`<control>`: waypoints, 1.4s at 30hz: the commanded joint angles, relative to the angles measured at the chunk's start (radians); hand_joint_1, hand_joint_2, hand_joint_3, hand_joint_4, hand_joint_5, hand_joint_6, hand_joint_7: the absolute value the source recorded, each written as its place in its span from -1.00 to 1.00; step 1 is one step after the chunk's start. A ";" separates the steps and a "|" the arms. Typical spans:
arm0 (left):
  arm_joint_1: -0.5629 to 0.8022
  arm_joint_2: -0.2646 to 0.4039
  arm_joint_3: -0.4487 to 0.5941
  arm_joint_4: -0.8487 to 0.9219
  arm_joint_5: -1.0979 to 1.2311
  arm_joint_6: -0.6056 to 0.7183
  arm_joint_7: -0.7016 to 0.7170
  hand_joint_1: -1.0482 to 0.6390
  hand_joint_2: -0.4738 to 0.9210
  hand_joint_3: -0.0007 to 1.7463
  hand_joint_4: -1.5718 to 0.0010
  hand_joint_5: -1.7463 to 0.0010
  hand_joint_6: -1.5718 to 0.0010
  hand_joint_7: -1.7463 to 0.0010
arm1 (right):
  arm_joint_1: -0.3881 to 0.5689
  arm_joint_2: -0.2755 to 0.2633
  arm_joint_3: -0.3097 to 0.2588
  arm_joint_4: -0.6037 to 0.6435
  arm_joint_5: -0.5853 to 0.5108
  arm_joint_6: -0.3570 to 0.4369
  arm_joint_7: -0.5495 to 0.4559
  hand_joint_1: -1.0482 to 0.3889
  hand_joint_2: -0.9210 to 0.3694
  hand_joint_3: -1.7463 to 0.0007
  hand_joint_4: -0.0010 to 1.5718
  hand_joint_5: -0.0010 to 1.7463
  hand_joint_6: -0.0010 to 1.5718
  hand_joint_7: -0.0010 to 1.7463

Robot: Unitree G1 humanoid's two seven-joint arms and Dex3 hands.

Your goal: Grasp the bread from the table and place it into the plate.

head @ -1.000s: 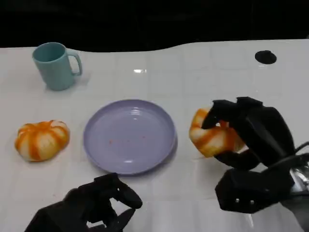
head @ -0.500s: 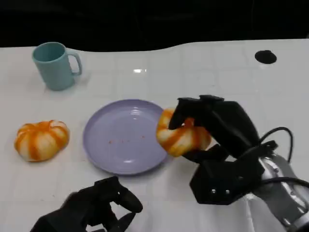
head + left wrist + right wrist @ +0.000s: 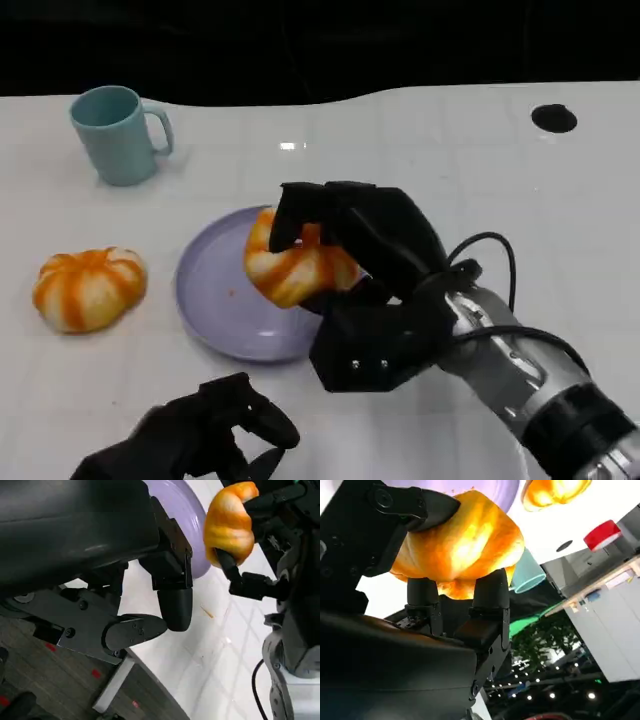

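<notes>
Now the right hand [image 3: 345,240] grips a bread [image 3: 295,265] from the side, fingers on its near and far sides so it hangs free over the plate [image 3: 205,300], toward the plate's right half. It seems to be off the plate's surface, though the head view cannot settle that. Left of the plate lies a second bread [image 3: 88,288], well apart; a mug [image 3: 118,133] stands beyond it. The left hand [image 3: 205,435], curled on nothing, sits near the plate's front rim, leaving room to lower.
</notes>
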 commanded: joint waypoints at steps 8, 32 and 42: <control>0.003 0.002 0.001 -0.008 0.000 0.002 0.006 -0.02 0.87 -0.30 0.19 -1.00 0.19 -0.44 | -0.144 0.060 0.011 0.196 0.027 0.098 0.081 0.13 -0.59 0.26 -0.20 0.58 -0.05 -0.34; -0.011 0.014 -0.010 0.015 0.045 -0.039 0.010 -0.04 0.89 -0.33 0.17 -1.00 0.20 -0.45 | 0.051 -0.145 0.079 -0.365 -0.027 0.328 0.413 -0.46 -1.00 0.67 -0.91 -0.56 -0.65 -0.98; -0.011 0.008 -0.011 0.025 0.050 -0.063 0.010 -0.05 0.88 -0.32 0.16 -1.00 0.19 -0.46 | 0.282 -0.286 -0.039 -0.617 0.100 0.135 0.389 -0.37 -1.00 0.76 -0.92 -0.13 -0.49 -0.94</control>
